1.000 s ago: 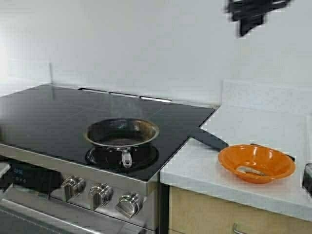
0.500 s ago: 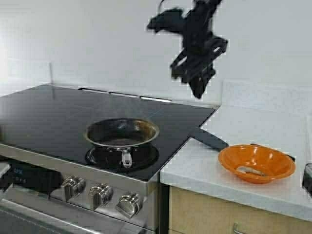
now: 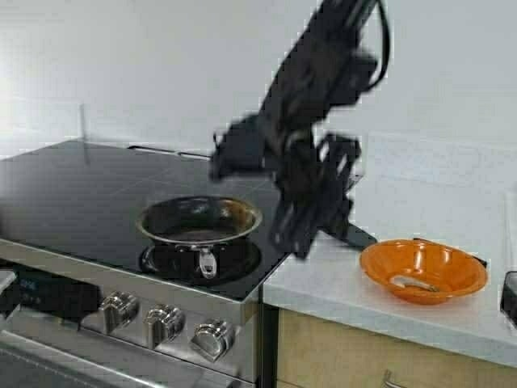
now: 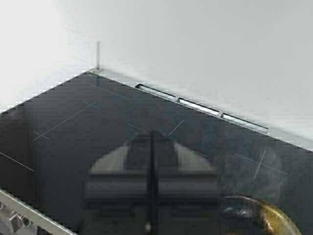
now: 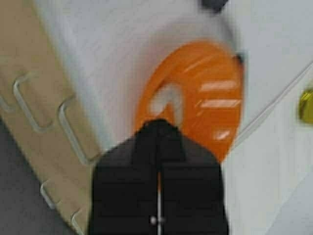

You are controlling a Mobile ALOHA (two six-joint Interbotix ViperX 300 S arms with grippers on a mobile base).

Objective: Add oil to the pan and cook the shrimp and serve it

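- My right arm reaches down between pan and orange bowl, jaws together, empty.
- The shrimp lies in that bowl on the white counter, right of the black stove.
- My left jaws are pressed together over the stove.

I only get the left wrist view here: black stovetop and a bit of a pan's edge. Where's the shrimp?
Observer: The shrimp lies in an orange bowl on the counter, to the right of the stove.
Operator: So nothing's in the pan?
Observer: In the high view the pan sits on the stove, and I see no shrimp inside it.
Operator: Is the other arm doing anything?
Observer: The right gripper hangs between pan and bowl, fingers shut, holding nothing.
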